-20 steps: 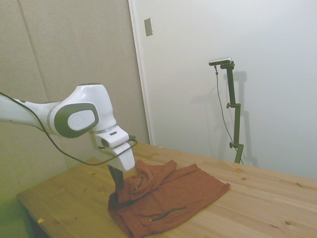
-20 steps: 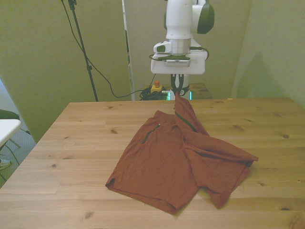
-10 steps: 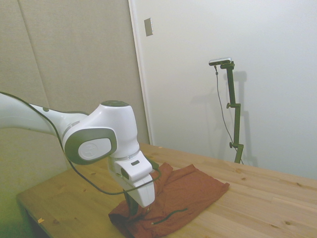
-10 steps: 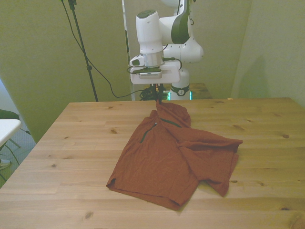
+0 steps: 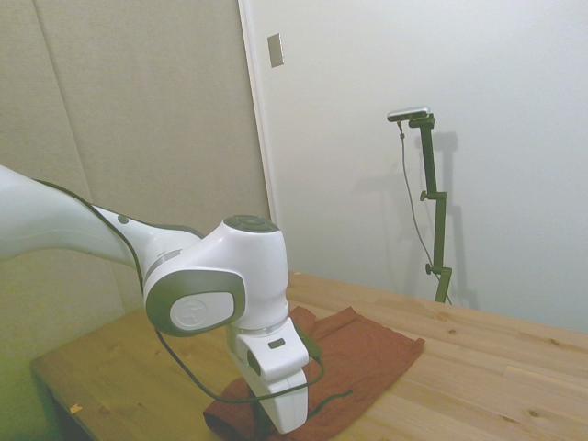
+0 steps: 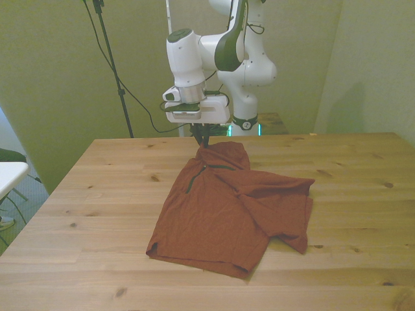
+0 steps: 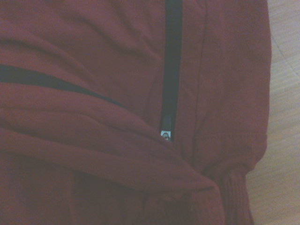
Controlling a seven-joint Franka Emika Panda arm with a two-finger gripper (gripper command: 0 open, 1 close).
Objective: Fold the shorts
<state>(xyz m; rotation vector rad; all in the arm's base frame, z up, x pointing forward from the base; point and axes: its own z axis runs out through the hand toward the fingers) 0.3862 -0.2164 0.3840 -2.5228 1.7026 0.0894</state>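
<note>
The rust-red shorts (image 6: 227, 207) lie across the middle of the wooden table (image 6: 97, 194), one layer folded over toward the front view's right. A thin dark zipper line (image 6: 192, 181) runs down the part near the far edge. My gripper (image 6: 203, 141) stands low over the far edge of the shorts, shut on a raised pinch of fabric. In the side view the shorts (image 5: 367, 354) spread behind the white wrist housing, which hides the fingers. The wrist view is filled with the shorts (image 7: 93, 117), a dark zipper (image 7: 172, 70) and its small metal pull (image 7: 166, 135).
Bare wood of the table (image 5: 496, 367) surrounds the cloth on all sides. A black tripod with a hanging cable (image 6: 113, 65) stands behind the table at the front view's left. A white object (image 6: 10, 175) pokes in at that view's left edge.
The gripper has swung toward the front view's left and come down, taking the pinched fabric with it. The lifted peak has sunk close to the table and the folded layer has slid left.
</note>
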